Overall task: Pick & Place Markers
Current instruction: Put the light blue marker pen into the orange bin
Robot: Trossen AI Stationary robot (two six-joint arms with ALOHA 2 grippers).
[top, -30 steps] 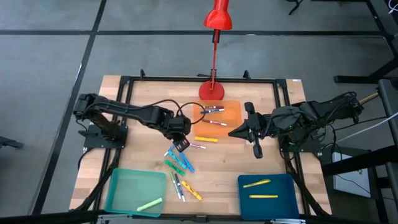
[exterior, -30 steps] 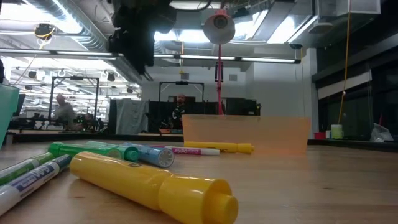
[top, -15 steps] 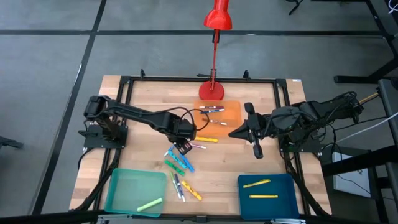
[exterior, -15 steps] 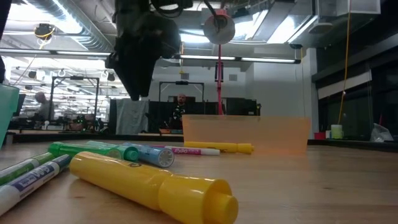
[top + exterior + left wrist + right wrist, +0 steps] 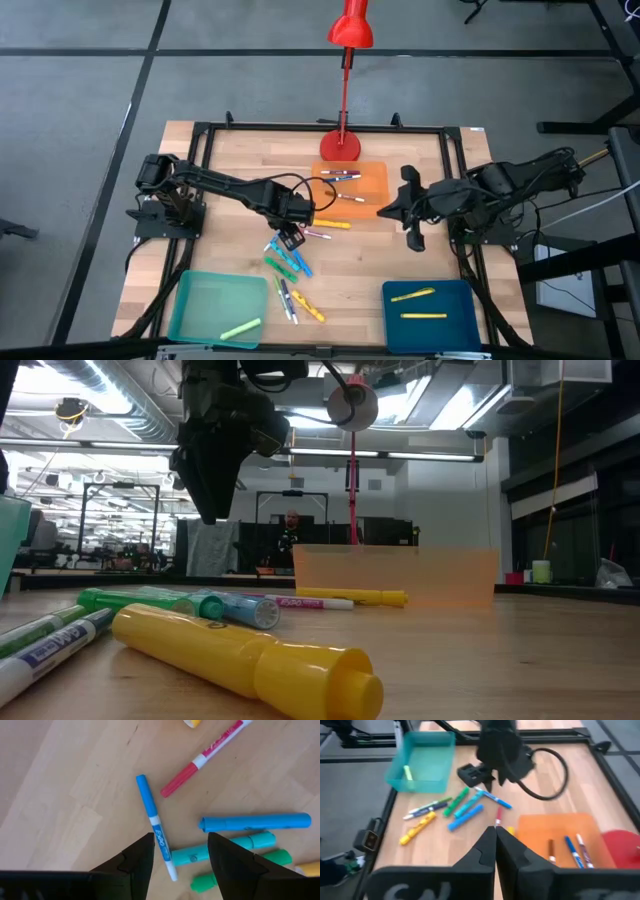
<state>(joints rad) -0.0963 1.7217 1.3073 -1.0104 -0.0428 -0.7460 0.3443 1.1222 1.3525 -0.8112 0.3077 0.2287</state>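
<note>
A wooden bench (image 5: 230, 170) seen from above holds loose markers (image 5: 288, 262) scattered near its middle. The left gripper (image 5: 291, 238) hangs just above this cluster, its jaws apart with nothing between them. Its wrist view shows a thin blue marker (image 5: 156, 827) lying directly below the gap, a pink marker (image 5: 202, 759) just beyond it, and thicker blue, teal and green markers beside it, all flat on the wood.

The right gripper (image 5: 386, 212) moves above the bench's right-middle area, beside an orange tray (image 5: 372, 185), jaws pressed together and empty. The orange tray holds several thin markers; their colours are hard to tell from above, though the right wrist view suggests blue and red ones. A teal tray (image 5: 205, 308) at the near left corner holds one light green marker (image 5: 240, 328). A blue tray (image 5: 432, 318) at the near right holds two yellow markers (image 5: 412, 295). A red lamp (image 5: 345, 90) stands at the far edge, behind the orange tray.
</note>
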